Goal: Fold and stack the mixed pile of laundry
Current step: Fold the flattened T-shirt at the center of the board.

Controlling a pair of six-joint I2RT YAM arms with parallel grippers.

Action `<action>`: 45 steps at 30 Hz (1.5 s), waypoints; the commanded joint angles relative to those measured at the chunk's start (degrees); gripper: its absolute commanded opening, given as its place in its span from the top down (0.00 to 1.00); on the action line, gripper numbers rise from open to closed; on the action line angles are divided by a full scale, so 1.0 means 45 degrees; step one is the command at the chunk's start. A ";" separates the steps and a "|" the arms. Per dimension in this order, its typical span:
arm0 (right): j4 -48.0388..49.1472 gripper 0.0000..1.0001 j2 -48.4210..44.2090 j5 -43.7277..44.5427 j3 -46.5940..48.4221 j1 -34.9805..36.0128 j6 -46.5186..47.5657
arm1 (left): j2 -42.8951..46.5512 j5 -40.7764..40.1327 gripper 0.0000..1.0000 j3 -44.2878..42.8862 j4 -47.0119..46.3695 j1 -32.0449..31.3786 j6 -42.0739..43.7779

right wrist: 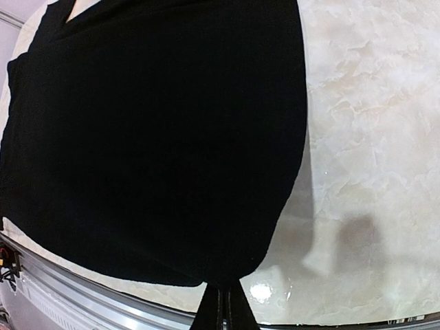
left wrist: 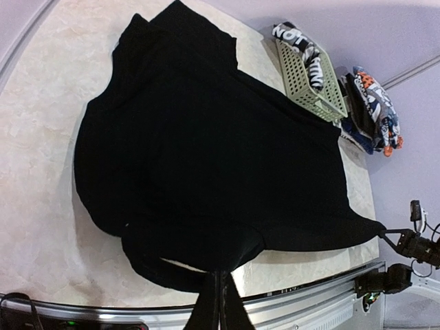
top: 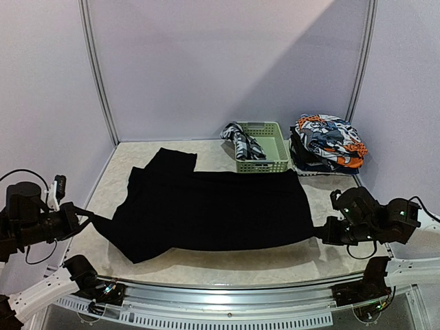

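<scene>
Both arms are raised, one at each side of the worktop. Left jaws are fully closed on the near-left corner of the black cloth, and right jaws likewise pinch its near-right corner. The cloth pulls to a point at each grip, so I'd say they're tensioning it flat for a fold. It lies spread across mid-worktop, mostly smooth, with the far-left part bunched and doubled over. Rest of the pile is far right: black-and-white lettered shirt hanging over the green basket rim, printed pieces heaped just beside.
</scene>
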State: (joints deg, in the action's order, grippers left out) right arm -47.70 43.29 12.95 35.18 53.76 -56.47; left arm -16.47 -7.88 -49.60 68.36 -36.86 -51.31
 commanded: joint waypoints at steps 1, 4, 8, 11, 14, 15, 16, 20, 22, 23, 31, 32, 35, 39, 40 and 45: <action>-0.0002 1.00 0.0227 -0.0203 -0.0686 0.0102 -0.0350 | 0.0066 0.0242 1.00 0.0425 0.0608 -0.0168 -0.0503; 0.0324 1.00 0.0584 -0.0484 -0.1074 0.0102 -0.0407 | 0.0013 0.0180 1.00 0.0736 0.0533 -0.0168 -0.0607; 0.0411 1.00 0.0634 0.0108 -0.0921 0.0105 -0.0457 | -0.0374 -0.0412 1.00 0.0944 0.0333 -0.0168 -0.0661; 0.0557 1.00 0.0659 0.0798 -0.0676 0.0104 -0.0386 | -0.1085 -0.0461 1.00 0.1160 -0.0380 -0.0167 -0.0464; 0.0448 1.00 0.1016 0.1629 -0.0274 0.0103 -0.0297 | -0.2022 -0.0719 1.00 0.1138 -0.0810 -0.0168 -0.0213; 0.0401 1.00 0.1160 0.1855 -0.0129 0.0105 -0.0277 | -0.2226 -0.0865 1.00 0.1096 -0.0905 -0.0168 -0.0167; 0.0390 1.00 0.1364 0.2011 -0.0006 0.0105 -0.0251 | -0.2403 -0.1081 1.00 0.1037 -0.1004 -0.0168 -0.0147; 0.0524 1.00 0.2249 0.2501 0.0566 0.0063 -0.0048 | -0.2937 -0.1992 1.00 0.0864 -0.1428 -0.0168 0.0018; 0.0566 1.00 0.2824 0.2662 0.0931 -0.0021 0.0174 | -0.3407 -0.2451 1.00 0.0745 -0.1667 -0.0168 0.0235; 0.0562 1.00 0.3120 0.2668 0.1150 -0.0131 0.0270 | -0.3698 -0.2680 1.00 0.0637 -0.1733 -0.0161 0.0348; 0.1068 1.00 0.5311 0.2178 0.2314 -0.1370 0.1572 | -0.6099 -0.4490 1.00 -0.0646 -0.2166 -0.0038 0.1387; 0.1195 1.00 0.5570 0.2122 0.2426 -0.1481 0.1713 | -0.6371 -0.4637 1.00 -0.0804 -0.2247 0.0009 0.1532; 0.1324 1.00 0.6310 0.1928 0.2791 -0.1935 0.2073 | -0.7251 -0.4727 1.00 -0.1189 -0.2592 0.0357 0.2029; 0.1631 1.00 0.7352 0.1511 0.3158 -0.2601 0.2651 | -0.8381 -0.4284 1.00 -0.1443 -0.3255 0.1008 0.2603; 0.1738 1.00 0.7514 0.1399 0.3235 -0.2746 0.2750 | -0.8644 -0.4191 1.00 -0.1480 -0.3403 0.1284 0.2731; 0.2057 0.99 0.8625 0.0868 0.3672 -0.3391 0.3316 | -0.9930 -0.3621 1.00 -0.1704 -0.4123 0.2256 0.3355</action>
State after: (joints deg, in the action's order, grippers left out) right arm -40.21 79.13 19.03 49.39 40.38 -44.58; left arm -58.00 -25.82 -55.51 53.80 -29.69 -39.79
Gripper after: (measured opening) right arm 0.015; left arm 0.006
